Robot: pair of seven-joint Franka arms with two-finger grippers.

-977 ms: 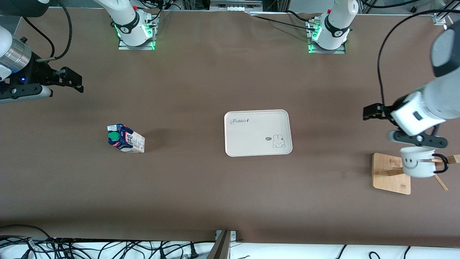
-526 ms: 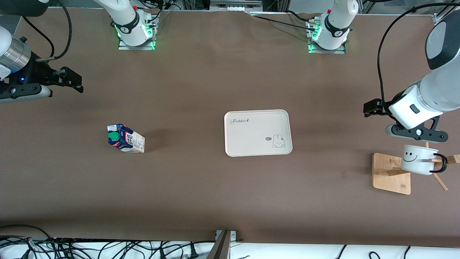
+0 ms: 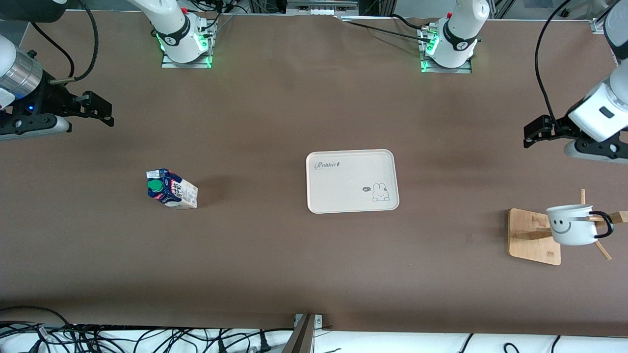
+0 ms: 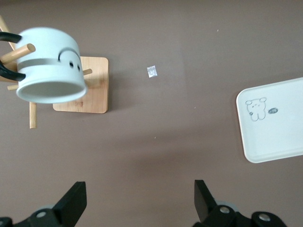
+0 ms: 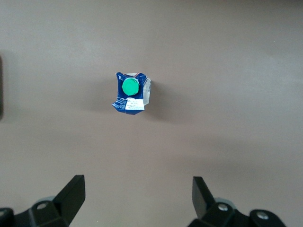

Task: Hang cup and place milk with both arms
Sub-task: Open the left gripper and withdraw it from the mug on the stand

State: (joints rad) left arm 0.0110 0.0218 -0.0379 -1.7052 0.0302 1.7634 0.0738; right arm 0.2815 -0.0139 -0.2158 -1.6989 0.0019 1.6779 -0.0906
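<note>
With the cup [image 3: 571, 230] hung on its rack [image 3: 534, 236] and both grippers spread wide and empty, I draw the left gripper away from the cup; the right gripper [image 5: 137, 198] waits.

The tray [image 3: 351, 180] bears the word "Rabbit"; the milk [image 3: 171, 189] carton's print is unreadable.

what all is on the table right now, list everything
cup: one, white with a black smiley and black handle, hung on a peg of the rack
rack: one, pale wood, at the left arm's end of the table
tray: one, cream with a rabbit drawing, mid-table
milk carton: one, blue top with green cap, standing toward the right arm's end
left tool: one, black, open, in the air above the rack's end
right tool: one, black, open, waiting above the carton's end
</note>
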